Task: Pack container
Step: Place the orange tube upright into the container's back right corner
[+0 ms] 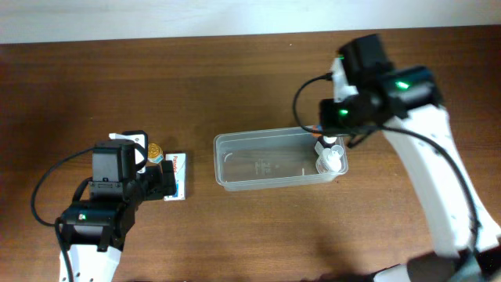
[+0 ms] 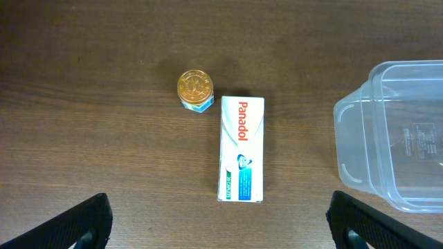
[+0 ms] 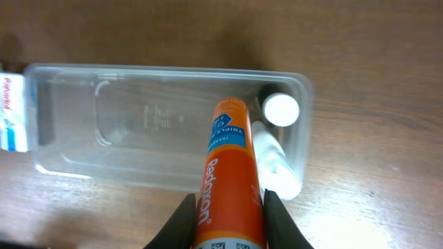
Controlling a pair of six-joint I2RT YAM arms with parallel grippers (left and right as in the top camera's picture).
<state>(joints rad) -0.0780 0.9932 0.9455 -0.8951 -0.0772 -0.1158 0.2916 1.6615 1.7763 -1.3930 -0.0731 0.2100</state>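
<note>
The clear container (image 1: 258,166) lies at the table's middle and also shows in the left wrist view (image 2: 394,138) and the right wrist view (image 3: 138,117). A white bottle (image 3: 277,162) lies inside it at its right end (image 1: 330,162). My right gripper (image 3: 228,207) is shut on an orange Redoxon tube (image 3: 228,159), held above the container's right part, beside the white bottle. In the overhead view the right gripper (image 1: 344,117) hides the tube. My left gripper (image 2: 221,232) is open and empty, well above a white Panadol box (image 2: 241,149).
A small jar with a gold lid (image 2: 195,90) stands next to the Panadol box, left of the container; both show in the overhead view, jar (image 1: 156,150) and box (image 1: 180,176). The box's end shows at the right wrist view's left edge (image 3: 12,114).
</note>
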